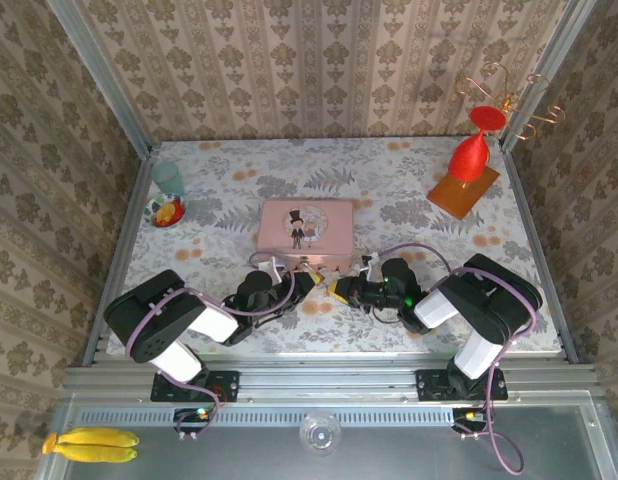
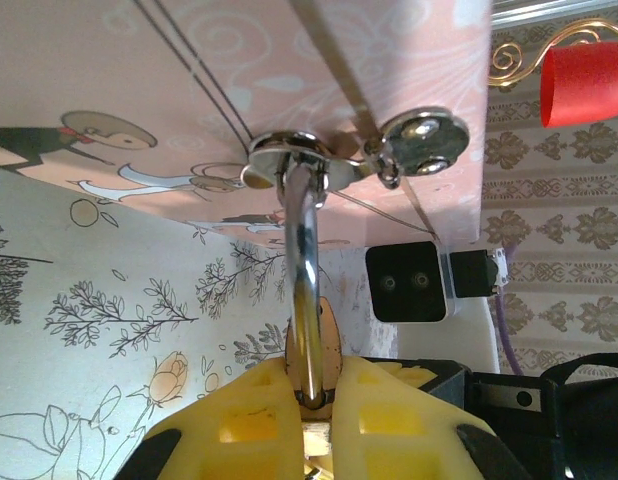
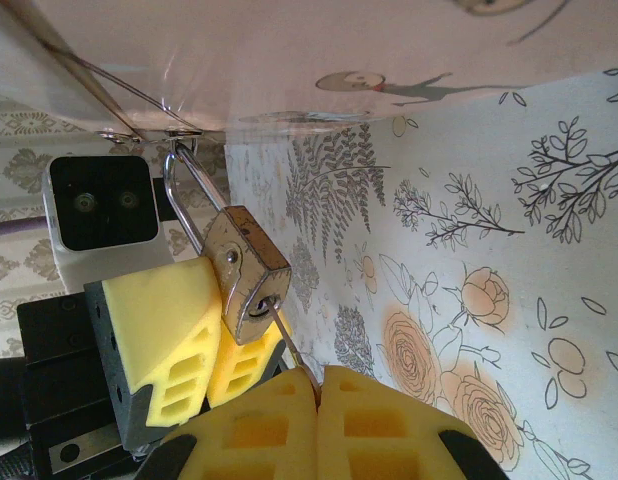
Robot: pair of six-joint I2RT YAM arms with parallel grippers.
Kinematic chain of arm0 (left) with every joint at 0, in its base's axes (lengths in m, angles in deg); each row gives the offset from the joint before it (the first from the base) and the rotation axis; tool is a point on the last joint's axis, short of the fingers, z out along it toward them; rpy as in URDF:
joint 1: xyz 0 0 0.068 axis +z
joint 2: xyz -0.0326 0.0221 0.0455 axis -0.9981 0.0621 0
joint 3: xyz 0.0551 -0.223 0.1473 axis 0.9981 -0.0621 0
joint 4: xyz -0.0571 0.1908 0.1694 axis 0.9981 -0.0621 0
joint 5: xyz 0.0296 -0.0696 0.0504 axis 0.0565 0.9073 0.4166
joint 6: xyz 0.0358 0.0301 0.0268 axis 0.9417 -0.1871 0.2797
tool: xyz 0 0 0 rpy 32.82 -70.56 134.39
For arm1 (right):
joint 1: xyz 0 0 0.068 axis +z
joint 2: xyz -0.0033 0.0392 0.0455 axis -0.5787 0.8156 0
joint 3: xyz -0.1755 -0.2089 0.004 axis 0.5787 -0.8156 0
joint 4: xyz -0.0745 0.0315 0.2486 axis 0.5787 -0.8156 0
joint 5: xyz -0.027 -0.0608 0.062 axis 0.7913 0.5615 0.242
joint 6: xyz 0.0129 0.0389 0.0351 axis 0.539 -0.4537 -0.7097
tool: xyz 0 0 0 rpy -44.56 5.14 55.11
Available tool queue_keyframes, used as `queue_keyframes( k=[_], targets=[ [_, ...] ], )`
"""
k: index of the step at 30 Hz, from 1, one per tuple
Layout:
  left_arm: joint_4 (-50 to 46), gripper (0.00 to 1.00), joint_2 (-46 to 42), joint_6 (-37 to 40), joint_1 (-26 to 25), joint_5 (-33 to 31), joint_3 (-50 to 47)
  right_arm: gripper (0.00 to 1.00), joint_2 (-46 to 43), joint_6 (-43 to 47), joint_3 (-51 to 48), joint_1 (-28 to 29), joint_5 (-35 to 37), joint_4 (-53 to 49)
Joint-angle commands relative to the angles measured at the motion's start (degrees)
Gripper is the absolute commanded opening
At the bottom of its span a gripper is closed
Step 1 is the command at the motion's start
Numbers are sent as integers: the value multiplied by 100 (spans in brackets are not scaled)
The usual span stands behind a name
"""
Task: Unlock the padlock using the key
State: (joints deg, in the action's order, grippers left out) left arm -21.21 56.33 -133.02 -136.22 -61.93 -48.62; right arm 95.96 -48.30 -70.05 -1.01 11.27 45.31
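Observation:
The small brass padlock (image 3: 247, 272) hangs by its silvery shackle (image 2: 304, 240) from the metal hasp (image 2: 289, 160) on the front of the pink box (image 1: 304, 225). My left gripper (image 2: 319, 385) is shut on the padlock (image 2: 320, 335), its yellow fingers (image 3: 161, 320) on either side of the body. My right gripper (image 3: 317, 395) is shut on the key (image 3: 291, 348). The key's thin blade runs up to the keyhole in the lock's underside, and its tip sits in the hole. In the top view both grippers (image 1: 305, 281) (image 1: 342, 291) meet at the padlock (image 1: 315, 271), just in front of the box.
A red goblet (image 1: 471, 152) hangs upside down above an orange board (image 1: 459, 192) at the back right, from a gold wire stand (image 1: 509, 95). At the back left are a pale cup (image 1: 167, 178) and a small fruit bowl (image 1: 167, 212). Bananas (image 1: 89, 444) lie off the table's near-left corner.

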Motion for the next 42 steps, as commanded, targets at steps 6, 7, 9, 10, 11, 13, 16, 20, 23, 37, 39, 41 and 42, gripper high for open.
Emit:
queue_keyframes(
  k=[6,7,9,10,11,13,16,20,23,37,39,41,42],
  targets=[
    [829,0,-285,35,-110,567,114,0,-11,17,-18,-208,174,75],
    [823,0,-285,31,-106,567,123,0,-22,38,-14,-220,166,20],
    [822,0,-274,31,-111,584,140,0,-14,22,17,-218,115,46],
    [823,0,-265,31,-106,593,140,0,-3,-9,18,-219,103,90],
    [823,0,-260,30,-111,600,149,0,4,-23,13,-227,108,126],
    [818,0,-251,25,-110,602,149,0,-18,-41,11,-262,123,151],
    [823,0,-241,34,-127,618,174,0,-38,-35,21,-286,114,114],
    [822,0,-230,29,-143,645,219,0,-41,-44,58,-288,105,104],
    [823,0,-232,39,-156,637,254,0,-49,-66,65,-288,92,120],
    [834,0,-169,81,-240,583,421,0,-16,-459,8,104,405,474],
    [839,0,-169,96,-249,584,430,0,66,-530,11,142,463,642],
    [833,0,-195,112,-259,584,426,0,156,-614,-30,138,489,847],
    [831,0,-205,122,-256,591,422,0,192,-642,-44,126,503,925]
  ],
)
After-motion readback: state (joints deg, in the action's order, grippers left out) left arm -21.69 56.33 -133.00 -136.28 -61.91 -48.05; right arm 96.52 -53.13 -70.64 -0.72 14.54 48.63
